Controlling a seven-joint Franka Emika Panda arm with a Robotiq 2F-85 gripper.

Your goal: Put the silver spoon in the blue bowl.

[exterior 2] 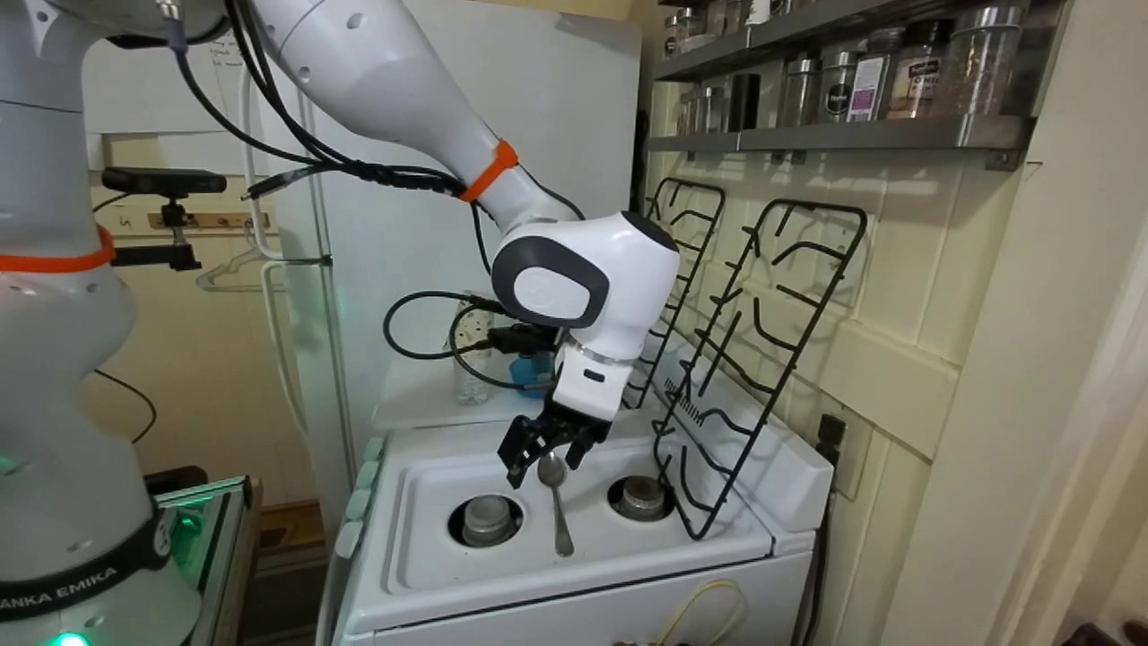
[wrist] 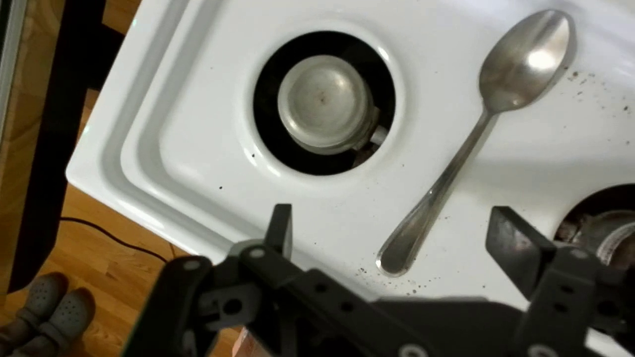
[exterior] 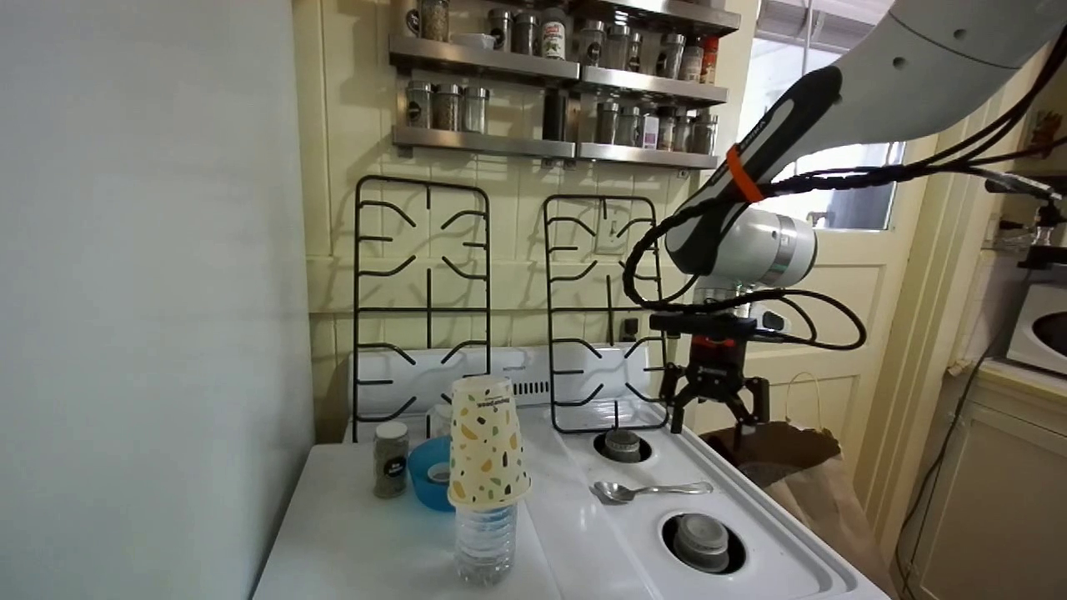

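Bowl [exterior: 428, 483]: partly hidden behind the cup [exterior: 488, 446] in an exterior view. Bottle [exterior: 485, 543]: upper part covered by the cup. Jar [exterior: 389, 458]: label [exterior: 395, 467] too small to read. Gripper [wrist: 395, 232]: cut off by the wrist view's lower edge. One burner [wrist: 609, 230], same view: cut off by the right edge. Appliance [exterior: 1036, 307]: cut off by an exterior view's right edge.

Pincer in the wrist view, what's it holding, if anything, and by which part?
Nothing: the pincer stands open, and the spoon lies on the stove.
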